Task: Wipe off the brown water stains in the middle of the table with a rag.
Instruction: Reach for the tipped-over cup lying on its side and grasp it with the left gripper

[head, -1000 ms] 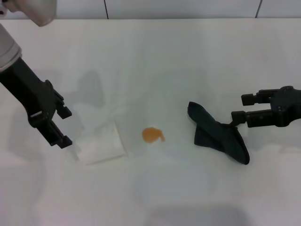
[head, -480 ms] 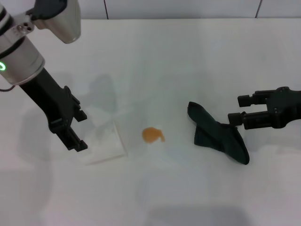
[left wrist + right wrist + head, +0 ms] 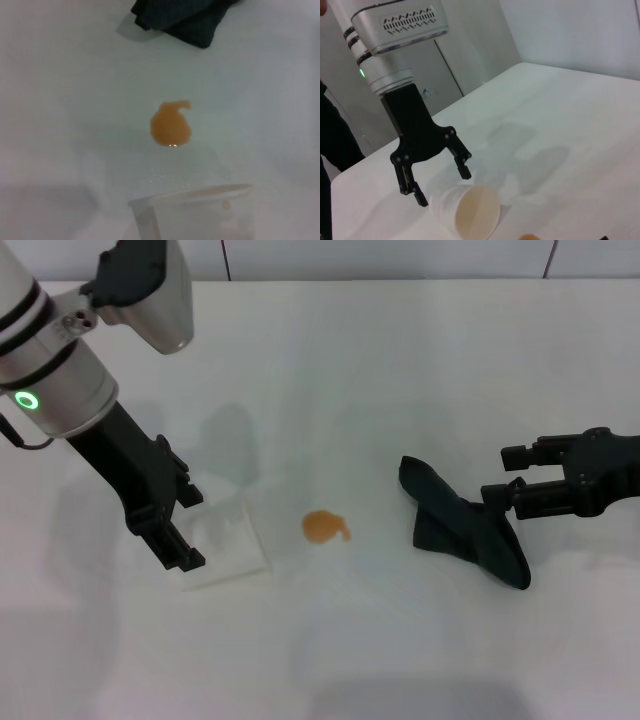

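Near the centre of the head view, slightly left of the middle, the brown water stains (image 3: 325, 527) show as one small orange-brown blot, roundish with a little tail on its right side, lying flat and wet on the glossy white surface (image 3: 400, 360). Right of it, well apart, the rag (image 3: 462, 524) lies in a heap: soft black cloth, creased into dark folds, with an irregular outline that tapers toward the lower right.

The right gripper (image 3: 505, 472) sits at the rag's right-hand edge, its fingers spread, the lower one well above the cloth. Nothing is gripped yet. To do this step well, I judge the fingers should pinch a thick fold rather than a thin edge, so that a broad pad of cloth trails underneath. That pad can then be dragged leftward across the blot in one pressed pass, since a loose corner would likely smear the liquid on so smooth a surface.

At the left of the frame, the left gripper (image 3: 185, 528) hangs open over a pale translucent plastic cup (image 3: 222, 548) lying on its side, its mouth toward the stain. The cup looks light and easily rolled.
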Available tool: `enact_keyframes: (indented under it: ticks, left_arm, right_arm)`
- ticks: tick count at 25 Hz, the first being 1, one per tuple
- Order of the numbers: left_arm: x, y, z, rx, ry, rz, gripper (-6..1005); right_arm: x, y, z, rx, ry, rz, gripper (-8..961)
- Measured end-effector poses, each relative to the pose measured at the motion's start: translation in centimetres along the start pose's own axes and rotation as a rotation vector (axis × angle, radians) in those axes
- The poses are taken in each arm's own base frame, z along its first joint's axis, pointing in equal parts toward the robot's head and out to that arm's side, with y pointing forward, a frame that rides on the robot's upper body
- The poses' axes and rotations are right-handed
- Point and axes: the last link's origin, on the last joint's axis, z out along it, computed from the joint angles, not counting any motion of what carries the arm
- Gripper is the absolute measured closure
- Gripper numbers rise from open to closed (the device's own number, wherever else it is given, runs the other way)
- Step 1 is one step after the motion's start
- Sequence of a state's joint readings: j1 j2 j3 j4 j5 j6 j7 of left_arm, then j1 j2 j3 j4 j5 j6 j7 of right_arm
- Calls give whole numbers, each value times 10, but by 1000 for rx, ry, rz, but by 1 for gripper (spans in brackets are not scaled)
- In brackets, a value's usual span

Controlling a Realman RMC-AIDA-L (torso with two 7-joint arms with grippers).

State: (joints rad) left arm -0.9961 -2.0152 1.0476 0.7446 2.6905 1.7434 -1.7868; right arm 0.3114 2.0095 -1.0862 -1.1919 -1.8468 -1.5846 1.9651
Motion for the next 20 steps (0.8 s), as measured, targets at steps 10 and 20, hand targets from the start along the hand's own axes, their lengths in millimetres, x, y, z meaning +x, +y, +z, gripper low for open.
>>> enact_keyframes:
  ticks: [10, 20]
  left_arm:
    - [2, 0, 10, 12, -8, 6, 112]
    - [6, -2, 20, 34, -15, 19, 111]
  right_arm:
    - [2, 0, 0, -3, -1, 4, 187]
    - [4, 0, 0, -6, 1, 3, 187]
